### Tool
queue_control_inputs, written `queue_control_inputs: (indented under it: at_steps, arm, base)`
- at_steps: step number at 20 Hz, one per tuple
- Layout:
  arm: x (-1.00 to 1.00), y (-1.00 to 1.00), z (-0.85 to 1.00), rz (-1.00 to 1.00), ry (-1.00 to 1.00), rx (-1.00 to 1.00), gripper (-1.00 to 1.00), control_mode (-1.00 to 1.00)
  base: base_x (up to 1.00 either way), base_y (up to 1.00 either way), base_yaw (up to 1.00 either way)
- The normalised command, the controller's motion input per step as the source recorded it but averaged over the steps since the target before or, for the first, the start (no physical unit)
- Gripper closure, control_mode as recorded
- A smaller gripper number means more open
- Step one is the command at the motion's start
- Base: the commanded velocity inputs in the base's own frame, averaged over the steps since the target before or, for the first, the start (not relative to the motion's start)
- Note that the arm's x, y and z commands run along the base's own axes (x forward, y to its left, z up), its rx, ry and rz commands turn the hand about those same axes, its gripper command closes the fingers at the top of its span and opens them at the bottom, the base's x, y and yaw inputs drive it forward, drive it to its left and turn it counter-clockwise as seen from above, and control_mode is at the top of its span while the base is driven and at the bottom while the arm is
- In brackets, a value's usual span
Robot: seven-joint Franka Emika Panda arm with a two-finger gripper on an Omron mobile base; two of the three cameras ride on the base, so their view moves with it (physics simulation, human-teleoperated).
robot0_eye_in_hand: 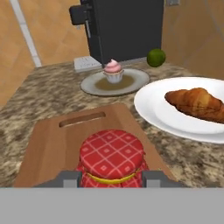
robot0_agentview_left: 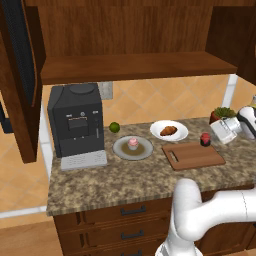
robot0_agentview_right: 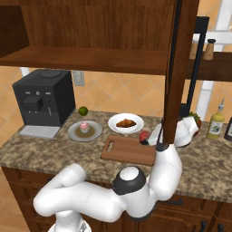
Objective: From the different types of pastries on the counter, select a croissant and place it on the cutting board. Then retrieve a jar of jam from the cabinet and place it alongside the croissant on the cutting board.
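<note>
**Jam jar arriving at the board while the croissant waits on its plate**

Counting left to right on the tabletop (robot0_agentview_left: 125,180): one coffee machine (robot0_agentview_left: 76,120), one lime (robot0_agentview_left: 114,127), one cupcake (robot0_agentview_left: 132,143) on one grey plate (robot0_agentview_left: 120,151), then one croissant (robot0_agentview_left: 168,131) on one white plate (robot0_agentview_left: 177,135). That plate sits at 11 o'clock of the one cutting board (robot0_agentview_left: 195,156), which is bare. Last comes one jar of jam (robot0_agentview_left: 205,139), just off the board's 1 o'clock corner, with the jaws closed on its sides. Here's the worry: set down low, the jar could catch the board's edge and tip. Dropped mid-board, it would crowd the croissant's spot. And the open cabinet door (robot0_agentview_right: 179,68) hangs close over the arm, so a lift could knock it.
</note>
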Motion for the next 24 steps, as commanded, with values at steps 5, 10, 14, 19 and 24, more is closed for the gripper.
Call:
queue_control_inputs:
  at_steps: [5,10,14,19,24]
  arm:
    - [0.17,0.00,-0.36,0.00,-0.03,0.00,1.00,-1.00]
    - [0.07,0.00,-0.30,0.00,-0.03,-0.01,1.00,-1.00]
    - [-0.31,-0.21,-0.04,0.00,0.00,0.00,1.00,-1.00]
    - [-0.33,-0.03,0.30,0.05,-0.07,0.00,-1.00,-1.00]
    - [-0.52,-0.34,0.73,0.01,-0.07,0.00,-1.00,-1.00]
  base:
    - [0.00,0.00,0.00]
    - [0.00,0.00,0.00]
    - [0.00,0.00,0.00]
    - [0.00,0.00,0.00]
    - [0.00,0.00,0.00]
